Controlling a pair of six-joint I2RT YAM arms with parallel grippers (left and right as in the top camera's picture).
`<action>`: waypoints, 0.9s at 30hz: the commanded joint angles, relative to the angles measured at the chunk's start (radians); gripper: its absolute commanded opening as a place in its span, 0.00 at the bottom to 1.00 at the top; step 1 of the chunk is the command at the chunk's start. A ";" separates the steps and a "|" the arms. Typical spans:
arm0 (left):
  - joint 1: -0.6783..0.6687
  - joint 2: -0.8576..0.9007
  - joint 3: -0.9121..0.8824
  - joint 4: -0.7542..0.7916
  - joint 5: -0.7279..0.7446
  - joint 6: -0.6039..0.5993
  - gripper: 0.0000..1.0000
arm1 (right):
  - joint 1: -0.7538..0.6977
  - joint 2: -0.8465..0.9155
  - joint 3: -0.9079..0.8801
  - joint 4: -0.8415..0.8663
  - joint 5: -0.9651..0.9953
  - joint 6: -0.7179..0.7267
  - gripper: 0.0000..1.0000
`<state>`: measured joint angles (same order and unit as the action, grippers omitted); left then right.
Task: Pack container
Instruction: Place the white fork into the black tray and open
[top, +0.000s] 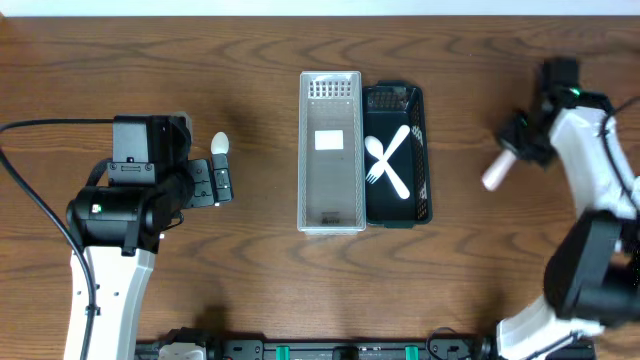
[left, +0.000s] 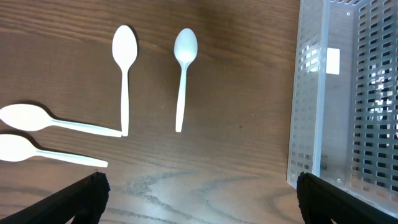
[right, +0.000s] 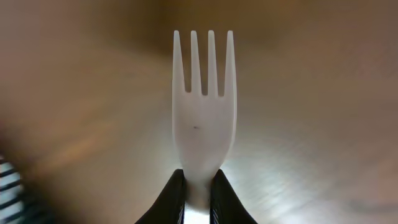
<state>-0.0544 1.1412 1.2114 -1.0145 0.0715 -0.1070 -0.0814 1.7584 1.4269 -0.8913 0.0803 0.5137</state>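
A clear slotted container stands mid-table beside a black container that holds a white spoon and a white fork crossed. My right gripper is at the right side, shut on a white plastic fork with its tines pointing away from the wrist; it also shows overhead. My left gripper is open and empty above the table, left of the clear container. Several white spoons lie ahead of it; overhead only one spoon bowl shows past the arm.
The clear container's wall stands just past my left gripper's right finger. The spoons lie spread on the wood at the left, two of them touching end to end. The right arm's base stands at the table's front edge.
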 joint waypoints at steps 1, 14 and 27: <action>-0.003 0.002 0.023 -0.003 -0.012 0.010 0.98 | 0.156 -0.114 0.051 0.032 0.010 -0.041 0.01; -0.003 0.002 0.023 -0.010 -0.012 0.010 0.98 | 0.480 0.119 0.052 0.073 0.069 0.002 0.02; -0.003 0.002 0.023 -0.014 -0.012 0.010 0.98 | 0.421 0.091 0.154 0.013 0.080 -0.025 0.69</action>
<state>-0.0544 1.1412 1.2114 -1.0252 0.0719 -0.1070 0.3828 1.9354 1.5009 -0.8581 0.1280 0.5007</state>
